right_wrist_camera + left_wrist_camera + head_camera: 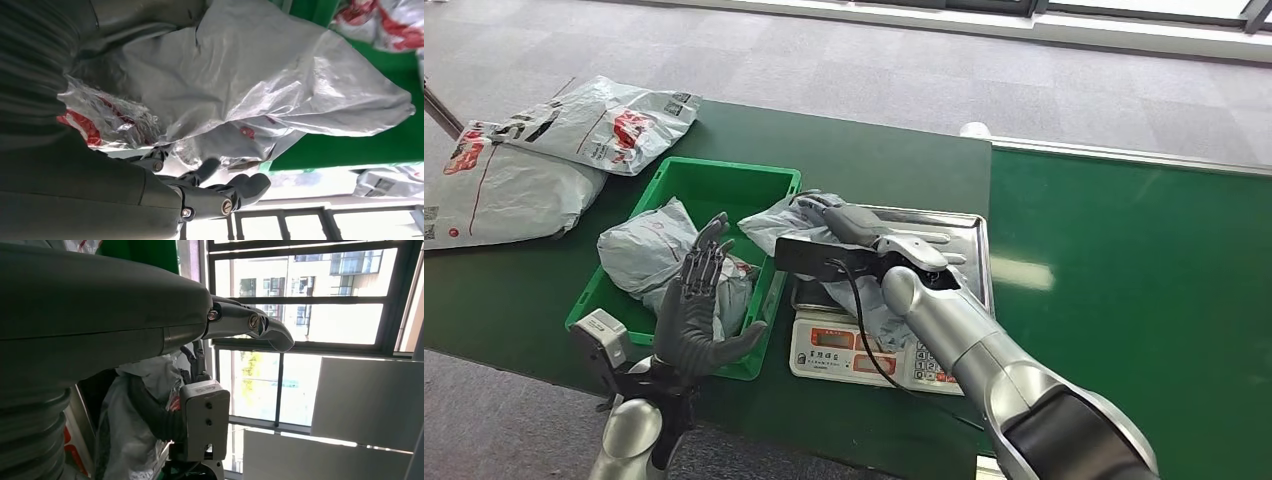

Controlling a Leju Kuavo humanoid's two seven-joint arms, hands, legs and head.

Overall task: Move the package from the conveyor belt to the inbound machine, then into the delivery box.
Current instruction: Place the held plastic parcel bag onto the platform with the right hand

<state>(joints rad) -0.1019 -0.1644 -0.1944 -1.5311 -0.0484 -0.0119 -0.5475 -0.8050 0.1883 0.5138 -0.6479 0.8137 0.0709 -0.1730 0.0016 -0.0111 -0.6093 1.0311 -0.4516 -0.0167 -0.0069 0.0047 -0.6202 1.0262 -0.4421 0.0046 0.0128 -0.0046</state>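
Grey poly mailer package [796,222] lies on the steel pan of the weighing scale [969,240], just beside the green bin [776,180]. Right hand [856,222] rests on it, fingers loosely bent. Left hand [696,300] raised before the bin, fingers spread, empty.

Under the right hand [894,245]: grey package [774,225] partly covered, scale [854,350] display half hidden, readout too small to read.

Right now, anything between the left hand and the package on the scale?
Head view: the green bin's right wall, between left hand and package on the scale. Right hand rests on that package.
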